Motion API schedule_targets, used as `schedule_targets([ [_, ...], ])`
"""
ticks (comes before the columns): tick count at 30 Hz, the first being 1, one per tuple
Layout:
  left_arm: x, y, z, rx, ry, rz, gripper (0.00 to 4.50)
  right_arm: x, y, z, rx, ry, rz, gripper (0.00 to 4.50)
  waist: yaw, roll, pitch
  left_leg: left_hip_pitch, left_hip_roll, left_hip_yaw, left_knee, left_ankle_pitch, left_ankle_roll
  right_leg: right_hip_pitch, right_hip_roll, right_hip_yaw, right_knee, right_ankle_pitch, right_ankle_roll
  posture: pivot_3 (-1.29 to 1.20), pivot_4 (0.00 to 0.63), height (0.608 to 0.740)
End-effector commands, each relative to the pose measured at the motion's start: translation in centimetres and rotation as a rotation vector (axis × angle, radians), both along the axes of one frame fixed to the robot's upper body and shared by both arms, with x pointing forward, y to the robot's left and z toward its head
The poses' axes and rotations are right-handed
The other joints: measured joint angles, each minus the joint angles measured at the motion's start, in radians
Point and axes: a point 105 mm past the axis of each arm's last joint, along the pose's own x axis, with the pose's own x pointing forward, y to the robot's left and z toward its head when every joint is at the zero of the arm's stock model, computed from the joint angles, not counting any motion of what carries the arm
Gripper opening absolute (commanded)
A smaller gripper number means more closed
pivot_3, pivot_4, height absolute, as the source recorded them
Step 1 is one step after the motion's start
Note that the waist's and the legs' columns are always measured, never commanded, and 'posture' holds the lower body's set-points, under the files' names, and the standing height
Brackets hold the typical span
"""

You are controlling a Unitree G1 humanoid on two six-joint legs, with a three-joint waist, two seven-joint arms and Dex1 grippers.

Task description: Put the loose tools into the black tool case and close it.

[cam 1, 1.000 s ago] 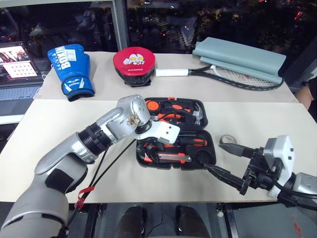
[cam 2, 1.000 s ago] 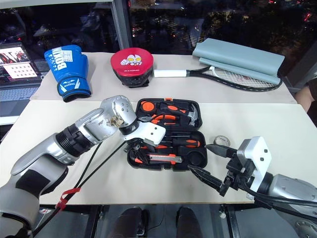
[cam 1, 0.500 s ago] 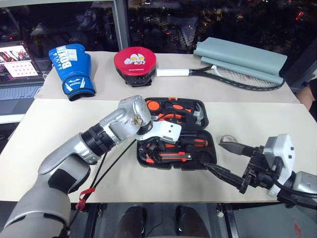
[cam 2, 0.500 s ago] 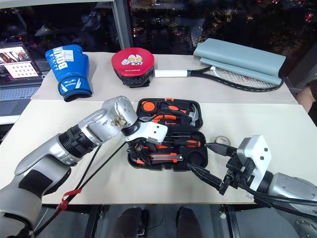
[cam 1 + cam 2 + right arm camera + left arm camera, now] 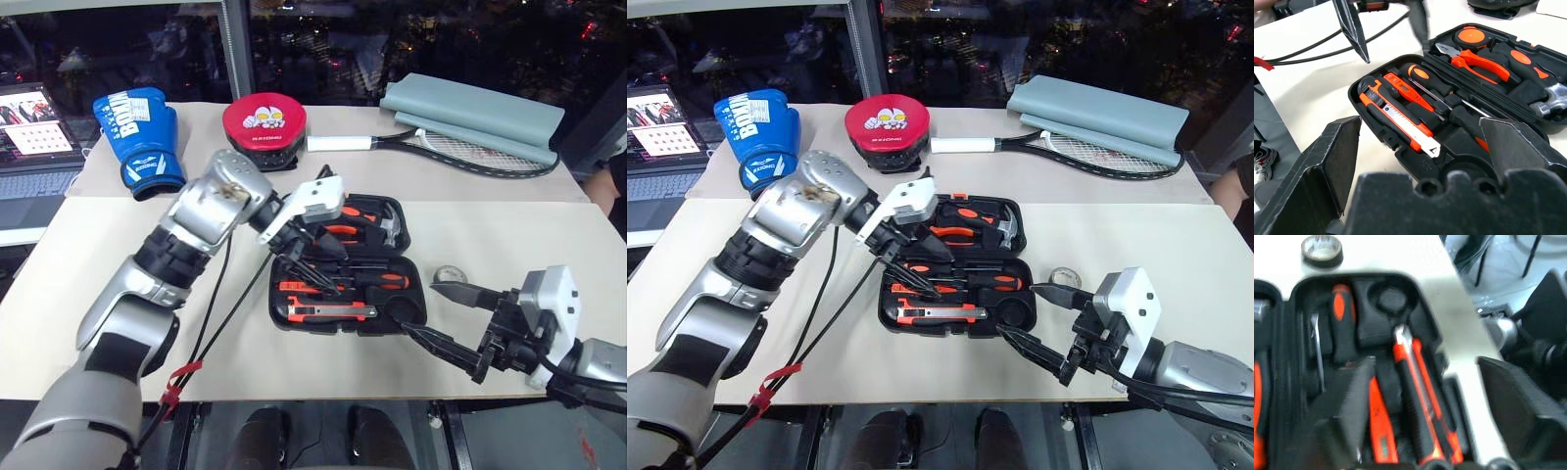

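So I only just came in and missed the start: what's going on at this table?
The robot is packing a black tool case, which lies open on the table. Screwdrivers and the utility knife already sit in its recesses. The left gripper, shut and empty, hangs over the case. The small tape roll lies outside on the table, by the open right gripper.

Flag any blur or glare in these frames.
Left wrist view: soft throughout, knife and tape roll smeared. Right wrist view: case sharp, left pincer above it streaked, own near fingers defocused. Eye views: crisp, city lights showing in the dark window.
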Motion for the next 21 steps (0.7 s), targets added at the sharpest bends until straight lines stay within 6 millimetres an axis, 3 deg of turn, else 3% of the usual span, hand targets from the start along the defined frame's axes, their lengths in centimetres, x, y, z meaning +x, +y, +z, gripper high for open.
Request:
schedule_targets([
  [1, 0.1, 0.2, -0.4, 0.010, -0.038, -0.016, 0.04, -0.3, 0.2, 0.7, -0.016, -0.031, 0.009, 4.50, 0.002, 0.000, 0.000, 0.000, 0.000, 0.000, 0.000, 0.000, 0.000, 0.000, 0.000, 0.000, 0.000, 0.000, 0.000, 0.00, 0.150, 0.736],
  [12, -0.9, 0.1, -1.2, 0.013, -0.020, -0.054, 0.04, -0.3, 0.0, 0.6, -0.025, -0.024, 0.009, 4.50, 0.000, 0.000, 0.000, 0.000, 0.000, 0.000, 0.000, 0.000, 0.000, 0.000, 0.000, 0.000, 0.000, 0.000, 0.000, 0.00, 0.150, 0.736],
  [21, -0.3, -0.1, -2.3, 0.040, -0.071, -0.064, 0.04, -0.3, 0.1, 0.6, -0.024, -0.022, 0.013, 4.50, 0.002, 0.000, 0.000, 0.000, 0.000, 0.000, 0.000, 0.000, 0.000, 0.001, 0.000, 0.000, 0.000, 0.000, 0.000, 0.00, 0.150, 0.736],
])
